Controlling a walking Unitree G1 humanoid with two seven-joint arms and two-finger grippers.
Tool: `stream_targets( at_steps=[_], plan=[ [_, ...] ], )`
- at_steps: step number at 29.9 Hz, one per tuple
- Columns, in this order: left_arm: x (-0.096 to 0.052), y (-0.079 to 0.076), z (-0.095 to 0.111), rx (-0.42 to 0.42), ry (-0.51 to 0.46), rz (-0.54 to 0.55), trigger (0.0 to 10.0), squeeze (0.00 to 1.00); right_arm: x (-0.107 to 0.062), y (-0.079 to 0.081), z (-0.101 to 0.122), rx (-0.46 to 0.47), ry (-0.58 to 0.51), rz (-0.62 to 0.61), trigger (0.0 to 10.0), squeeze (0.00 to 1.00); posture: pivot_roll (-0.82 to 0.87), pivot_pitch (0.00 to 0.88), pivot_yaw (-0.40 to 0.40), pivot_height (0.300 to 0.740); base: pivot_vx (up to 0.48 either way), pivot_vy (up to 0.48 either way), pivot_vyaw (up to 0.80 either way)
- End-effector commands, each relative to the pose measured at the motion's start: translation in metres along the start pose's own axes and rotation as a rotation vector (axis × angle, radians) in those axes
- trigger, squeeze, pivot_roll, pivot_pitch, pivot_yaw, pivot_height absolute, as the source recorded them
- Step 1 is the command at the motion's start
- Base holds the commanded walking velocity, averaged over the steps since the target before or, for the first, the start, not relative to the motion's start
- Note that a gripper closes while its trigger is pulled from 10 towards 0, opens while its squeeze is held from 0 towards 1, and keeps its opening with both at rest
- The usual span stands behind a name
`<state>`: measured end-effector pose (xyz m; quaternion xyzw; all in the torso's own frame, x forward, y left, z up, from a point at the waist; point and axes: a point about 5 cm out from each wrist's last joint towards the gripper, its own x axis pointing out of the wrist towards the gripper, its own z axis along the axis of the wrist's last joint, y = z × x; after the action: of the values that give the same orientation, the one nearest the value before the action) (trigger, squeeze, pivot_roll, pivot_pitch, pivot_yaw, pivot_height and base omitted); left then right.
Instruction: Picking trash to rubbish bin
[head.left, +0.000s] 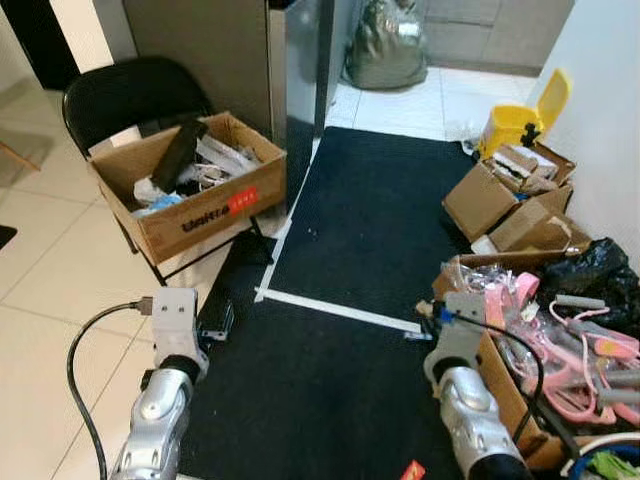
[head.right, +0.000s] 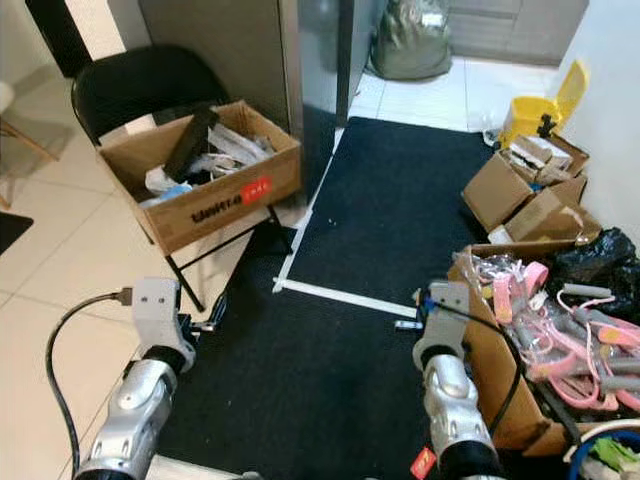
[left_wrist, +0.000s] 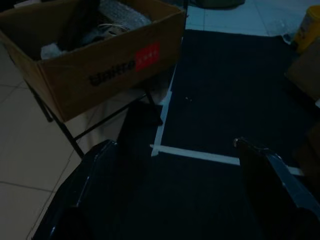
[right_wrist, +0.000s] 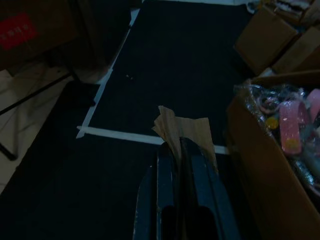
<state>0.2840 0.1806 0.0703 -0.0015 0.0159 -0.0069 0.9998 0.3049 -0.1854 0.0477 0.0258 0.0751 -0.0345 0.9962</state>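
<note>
Trash: brown paper scrap (right_wrist: 184, 131) pinched in the right gripper (right_wrist: 176, 145), jaws closed on it, over the black mat (head.left: 370, 230).
Left gripper (left_wrist: 175, 150): jaws wide, empty.
Bin: yellow rubbish bin (head.left: 520, 120) far ahead-right.
Advice: keep the pinch firm, steer between the boxes (head.left: 505, 200).

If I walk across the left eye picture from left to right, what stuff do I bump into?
Black chair → cardboard box full of junk on it → black mat → small boxes and yellow bin → box of pink hangers.
</note>
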Motion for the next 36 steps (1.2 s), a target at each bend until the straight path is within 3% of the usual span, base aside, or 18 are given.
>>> stream_targets(
  at_steps=[1, 36],
  plan=[
    [-0.0038, 0.0031, -0.0068, 0.008, 0.03, 0.008, 10.0, 0.0, -0.0026, 0.0017, -0.006, 0.007, 0.024, 0.002, 10.0, 0.0, 0.05, 0.134, 0.005, 0.74, 0.307, 0.0, 0.0],
    [-0.0009, 0.0022, -0.0039, 0.012, 0.023, 0.001, 10.0, 0.0, -0.0014, 0.0017, -0.0045, 0.002, 0.018, -0.005, 10.0, 0.0, 0.05, 0.139, 0.007, 0.74, 0.312, 0.0, 0.0]
  ],
)
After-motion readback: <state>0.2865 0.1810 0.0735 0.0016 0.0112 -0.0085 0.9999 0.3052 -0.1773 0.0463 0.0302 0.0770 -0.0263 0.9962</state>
